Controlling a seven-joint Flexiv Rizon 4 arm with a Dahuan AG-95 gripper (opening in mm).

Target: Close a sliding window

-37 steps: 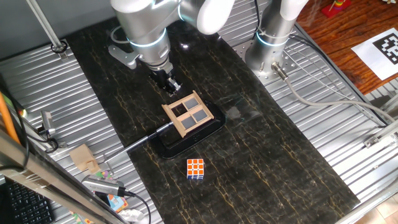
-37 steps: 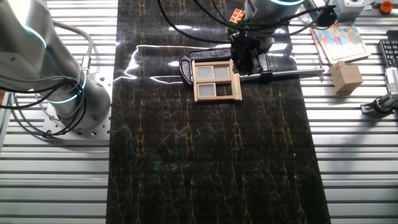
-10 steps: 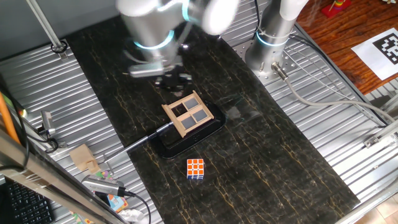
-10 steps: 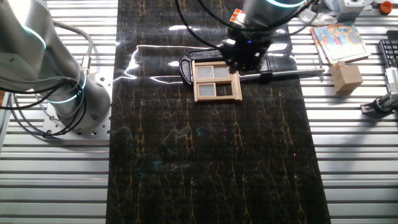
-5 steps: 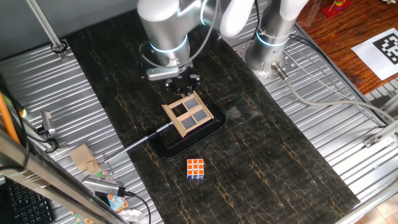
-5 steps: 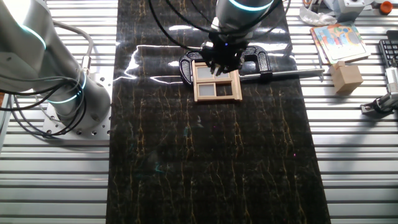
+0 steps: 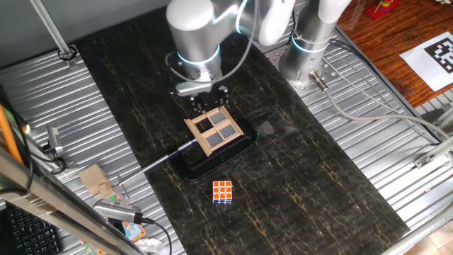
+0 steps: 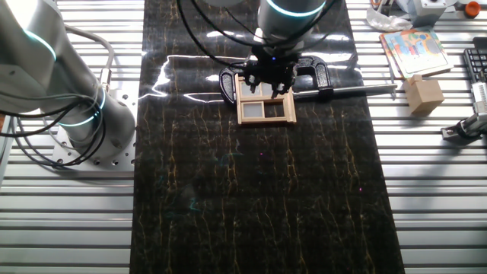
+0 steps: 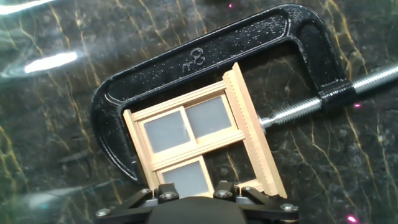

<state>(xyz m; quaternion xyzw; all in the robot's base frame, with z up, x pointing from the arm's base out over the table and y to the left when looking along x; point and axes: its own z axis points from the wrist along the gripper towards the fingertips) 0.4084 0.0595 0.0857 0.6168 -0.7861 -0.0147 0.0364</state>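
Note:
The sliding window (image 7: 214,129) is a small tan wooden frame with crossbars and grey panes, held in a black C-clamp (image 7: 185,170) on the dark mat. It also shows in the other fixed view (image 8: 265,101) and in the hand view (image 9: 198,142). My gripper (image 7: 210,99) hangs just over the window's far edge, with its fingers partly open and nothing between them. In the other fixed view the gripper (image 8: 268,78) straddles the window's top edge. In the hand view only the gripper's base links (image 9: 194,191) show at the bottom edge, and the fingertips are hidden.
An orange-and-white puzzle cube (image 7: 223,191) lies in front of the clamp. The clamp's screw rod (image 8: 358,90) sticks out sideways. A wooden block (image 8: 423,94) and a picture book (image 8: 415,47) lie on the metal table. A second arm's base (image 8: 84,122) stands beside the mat.
The arm has shifted a little near the window's far edge, the hand has turned, and it has come lower. The window has not moved.

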